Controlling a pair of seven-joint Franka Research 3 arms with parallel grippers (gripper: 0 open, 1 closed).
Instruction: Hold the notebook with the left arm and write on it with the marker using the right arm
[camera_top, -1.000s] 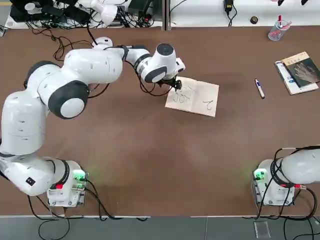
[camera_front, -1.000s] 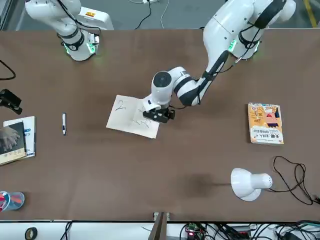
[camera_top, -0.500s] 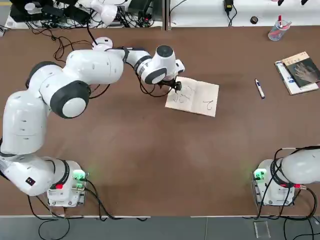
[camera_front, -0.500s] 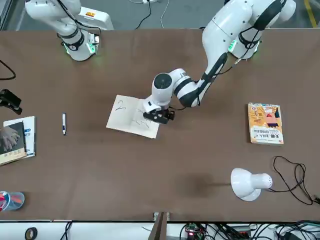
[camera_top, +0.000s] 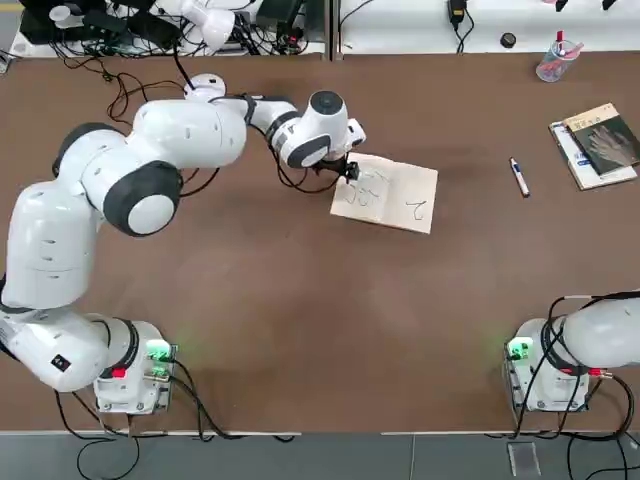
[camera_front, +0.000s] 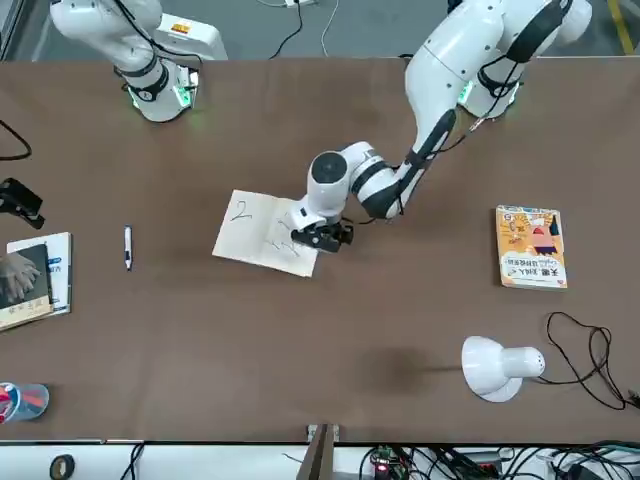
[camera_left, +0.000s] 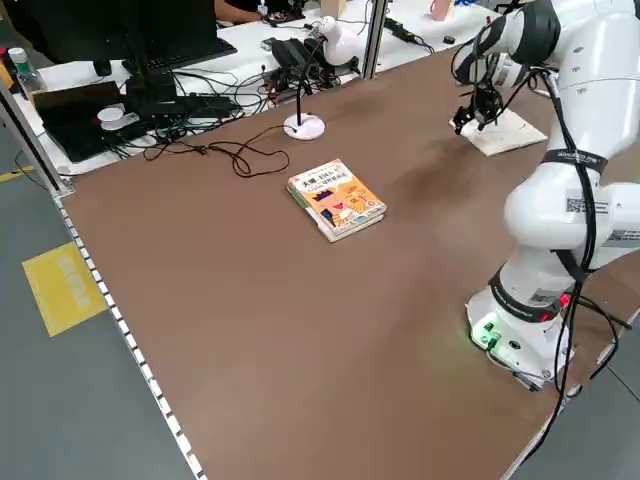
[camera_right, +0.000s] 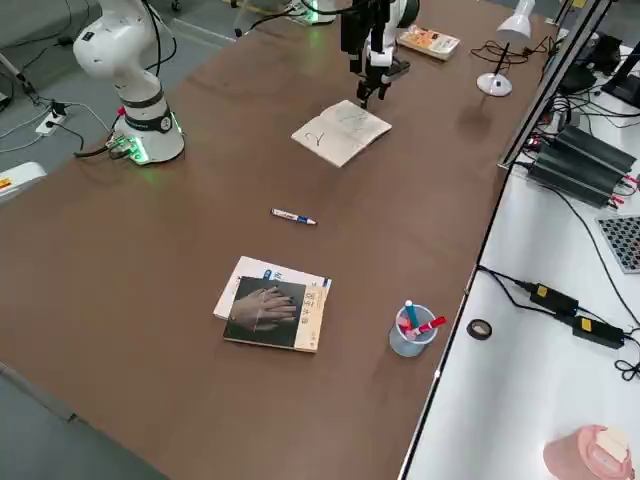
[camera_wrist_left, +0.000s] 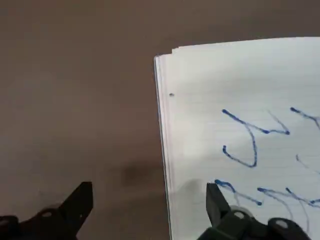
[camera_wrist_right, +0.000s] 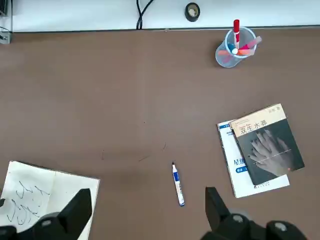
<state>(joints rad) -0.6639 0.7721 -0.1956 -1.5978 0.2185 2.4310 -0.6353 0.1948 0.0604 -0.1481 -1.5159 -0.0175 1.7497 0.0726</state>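
You see the notebook (camera_top: 386, 194) lying flat mid-table. The left gripper (camera_front: 322, 237) hangs at its edge, fingers spread, one over the page, one over bare table. The marker (camera_top: 518, 177) lies well to the notebook's side, near a dark book (camera_top: 602, 141). The right gripper (camera_wrist_right: 145, 220) stands spread, well back from the notebook, holding nothing.

Glossy white arms (camera_top: 180, 135), grey-black joint rings, green-lit bases (camera_top: 157, 352), seemingly black cables.

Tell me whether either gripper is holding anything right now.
Nothing is held. The left gripper hangs open over the notebook's edge; the marker lies untouched, and the right gripper is open.
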